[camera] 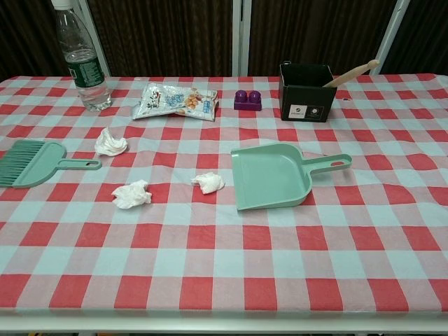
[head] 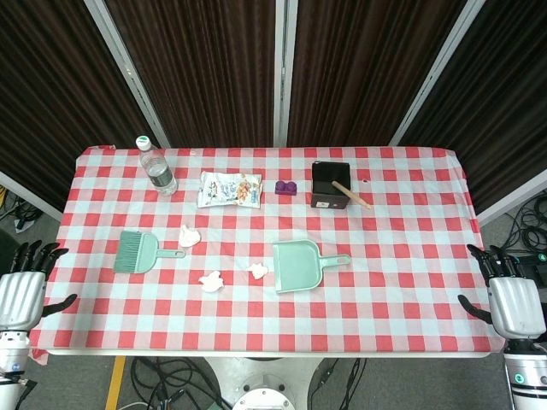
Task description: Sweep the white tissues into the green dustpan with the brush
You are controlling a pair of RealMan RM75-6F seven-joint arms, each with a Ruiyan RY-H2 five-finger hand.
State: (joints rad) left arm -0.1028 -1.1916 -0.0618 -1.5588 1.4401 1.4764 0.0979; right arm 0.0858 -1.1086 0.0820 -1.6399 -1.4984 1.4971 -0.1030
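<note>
A green dustpan (head: 298,265) (camera: 271,176) lies right of the table's middle, handle pointing right. A green brush (head: 137,252) (camera: 35,164) lies at the left, handle pointing right. Three crumpled white tissues sit between them: one (head: 189,236) (camera: 110,143) beside the brush handle, one (head: 211,281) (camera: 131,194) nearer the front, one (head: 258,271) (camera: 208,183) just left of the dustpan's mouth. My left hand (head: 24,286) hangs off the table's left edge, fingers spread, holding nothing. My right hand (head: 509,295) hangs off the right edge, likewise spread. Neither hand appears in the chest view.
Along the back of the red-checked tablecloth (head: 402,299) stand a water bottle (head: 156,167) (camera: 82,63), a snack bag (head: 229,189) (camera: 175,101), a purple block (head: 285,187) (camera: 247,99) and a black box (head: 330,184) (camera: 306,92) with a wooden stick in it.
</note>
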